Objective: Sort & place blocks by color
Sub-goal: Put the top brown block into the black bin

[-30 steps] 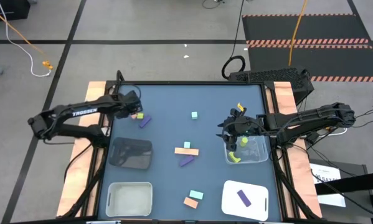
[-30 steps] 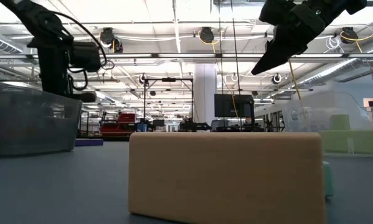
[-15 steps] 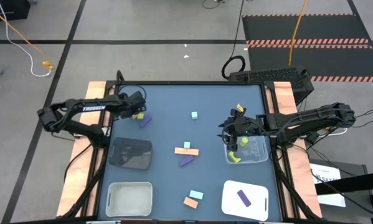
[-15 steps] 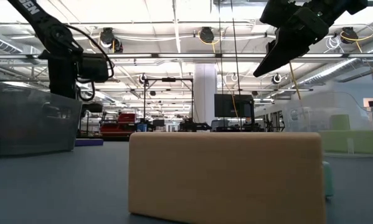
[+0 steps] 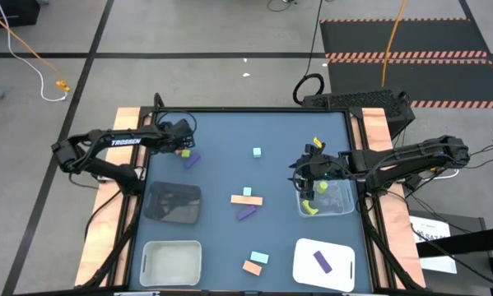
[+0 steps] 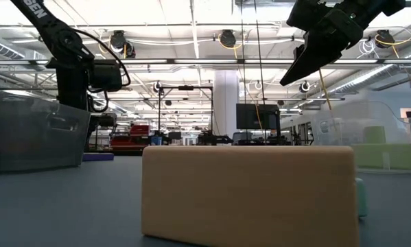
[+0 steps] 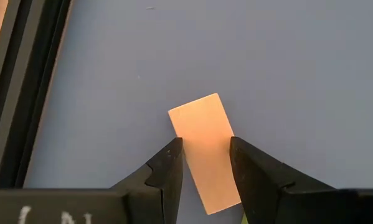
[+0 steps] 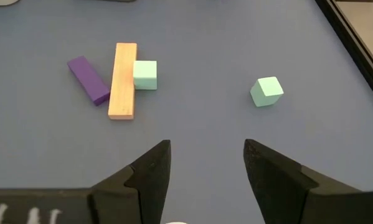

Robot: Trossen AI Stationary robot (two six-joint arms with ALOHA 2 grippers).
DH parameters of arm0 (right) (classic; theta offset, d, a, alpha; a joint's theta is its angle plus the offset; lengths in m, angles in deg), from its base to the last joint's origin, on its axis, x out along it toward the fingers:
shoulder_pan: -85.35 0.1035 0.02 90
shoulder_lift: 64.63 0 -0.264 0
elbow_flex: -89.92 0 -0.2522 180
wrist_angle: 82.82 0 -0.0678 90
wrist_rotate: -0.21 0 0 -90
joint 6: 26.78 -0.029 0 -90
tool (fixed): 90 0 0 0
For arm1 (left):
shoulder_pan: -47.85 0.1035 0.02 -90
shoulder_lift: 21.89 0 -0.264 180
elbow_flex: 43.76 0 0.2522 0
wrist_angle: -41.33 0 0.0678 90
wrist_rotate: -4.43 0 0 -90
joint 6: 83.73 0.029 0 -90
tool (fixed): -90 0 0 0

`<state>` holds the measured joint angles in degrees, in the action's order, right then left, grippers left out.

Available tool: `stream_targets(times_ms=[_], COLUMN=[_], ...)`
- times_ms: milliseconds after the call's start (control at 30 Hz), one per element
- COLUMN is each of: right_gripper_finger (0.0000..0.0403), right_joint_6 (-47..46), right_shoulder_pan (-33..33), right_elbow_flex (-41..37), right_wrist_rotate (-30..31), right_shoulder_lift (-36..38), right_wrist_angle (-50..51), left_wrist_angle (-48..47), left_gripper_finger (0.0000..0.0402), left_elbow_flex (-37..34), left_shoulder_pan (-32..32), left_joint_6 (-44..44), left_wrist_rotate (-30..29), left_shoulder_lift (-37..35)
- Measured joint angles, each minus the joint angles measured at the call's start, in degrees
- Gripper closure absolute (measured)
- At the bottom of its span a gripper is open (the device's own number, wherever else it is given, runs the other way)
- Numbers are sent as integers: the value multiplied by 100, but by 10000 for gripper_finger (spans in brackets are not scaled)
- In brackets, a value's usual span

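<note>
My left gripper [image 5: 180, 145] is at the table's far left, low over a small salmon-orange block [image 7: 202, 149] that lies flat on the table. Its open fingers stand close along the block's two long sides. A purple block [image 5: 192, 159] lies just beside it. My right gripper [image 5: 312, 174] is open and holds nothing, hovering at the edge of a clear bin [image 5: 342, 205] that holds yellow-green blocks [image 5: 310, 207]. Its wrist view shows a purple bar [image 8: 89, 79], a salmon bar [image 8: 122, 81] and two mint cubes [image 8: 145, 74] [image 8: 267, 91] on the table. My left gripper comes from above, pointing down, with one finger [image 7: 172, 163] on each long side of the salmon-orange block's near half [image 7: 206, 168]. The block lies flat on the table. I cannot tell whether the fingers touch it.
A dark bin [image 5: 172, 202] and a pale bin [image 5: 172, 261] stand on the table's left, and a white tray [image 5: 342, 271] with a purple block [image 5: 322, 261] is at the near right. A mint block [image 5: 259, 257] and a salmon block [image 5: 251, 267] lie near the front edge.
My left arm has swung its elbow in, and its gripper has come down toward the salmon-orange block, shifting slightly toward the table's right.
</note>
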<state>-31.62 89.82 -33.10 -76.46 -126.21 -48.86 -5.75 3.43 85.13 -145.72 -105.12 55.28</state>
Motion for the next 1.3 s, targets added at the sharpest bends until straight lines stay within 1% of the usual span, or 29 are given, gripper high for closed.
stream_targets(times_ms=[133, 267, 467, 733, 833, 1000, 1167, 1300], right_gripper_finger=[211, 211, 211, 211, 211, 211, 211, 211], right_joint_6=[0, 0, 0, 0, 0, 0, 0, 0], right_shoulder_pan=[0, 0, 0, 0, 0, 0, 0, 1], right_elbow_flex=[0, 0, 0, 0, 0, 0, 0, -2], right_wrist_rotate=[-2, -4, -4, -7, -7, -7, -7, -7], right_shoulder_lift=[0, 0, 0, 0, 0, 0, 0, 0], right_wrist_angle=[-1, -1, -1, -1, -1, 1, 12, 21], left_wrist_angle=[-13, -26, -13, 63, 89, 93, 166, 202], left_gripper_finger=[267, 249, 219, 198, 200, 217, 234, 241], left_elbow_flex=[4, 4, 4, 0, 0, 0, -34, -13], left_shoulder_pan=[22, 19, 19, 19, 19, 19, 18, 6], left_joint_6=[43, -1, -482, -1125, -1180, -1144, -1166, -1085], left_wrist_rotate=[30, 6, 10, 136, 142, 128, 73, -45], left_shoulder_lift=[-1, 0, 0, 5, 4, 28, 347, 624])
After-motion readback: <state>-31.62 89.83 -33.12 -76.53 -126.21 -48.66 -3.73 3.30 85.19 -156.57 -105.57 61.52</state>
